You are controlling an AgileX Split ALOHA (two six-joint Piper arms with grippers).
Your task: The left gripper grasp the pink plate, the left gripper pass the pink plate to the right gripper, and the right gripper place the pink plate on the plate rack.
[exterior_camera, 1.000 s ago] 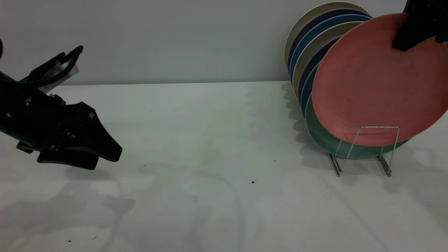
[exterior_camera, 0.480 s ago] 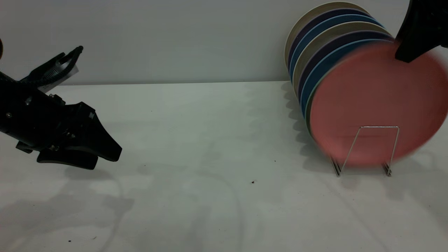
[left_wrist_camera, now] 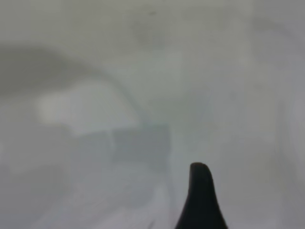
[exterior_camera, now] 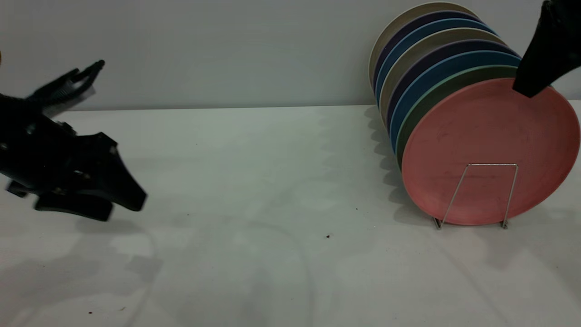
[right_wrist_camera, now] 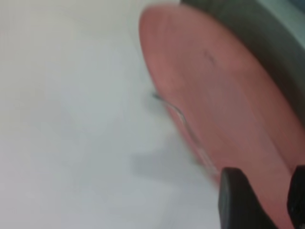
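The pink plate (exterior_camera: 488, 150) stands on edge in the front slot of the plate rack (exterior_camera: 490, 164) at the table's right, leaning back on the plates behind it. My right gripper (exterior_camera: 529, 86) hangs at the plate's top rim. In the right wrist view its fingers (right_wrist_camera: 238, 200) stand apart on either side of the plate (right_wrist_camera: 214, 90), so the right gripper (right_wrist_camera: 267, 179) is open. The rack wire (right_wrist_camera: 171, 105) shows there too. My left gripper (exterior_camera: 127, 206) hovers open and empty low over the table at far left. Only one of its fingers (left_wrist_camera: 200, 200) shows in the left wrist view.
Several more plates, cream, purple, blue and a green one (exterior_camera: 435, 88), stand in the rack behind the pink plate (exterior_camera: 408, 54). The white table (exterior_camera: 272, 181) meets a grey wall at the back.
The pink plate has dropped out of the right gripper's hold and settled into the rack's front slot. The right gripper has shifted slightly. The left gripper has drifted a little left.
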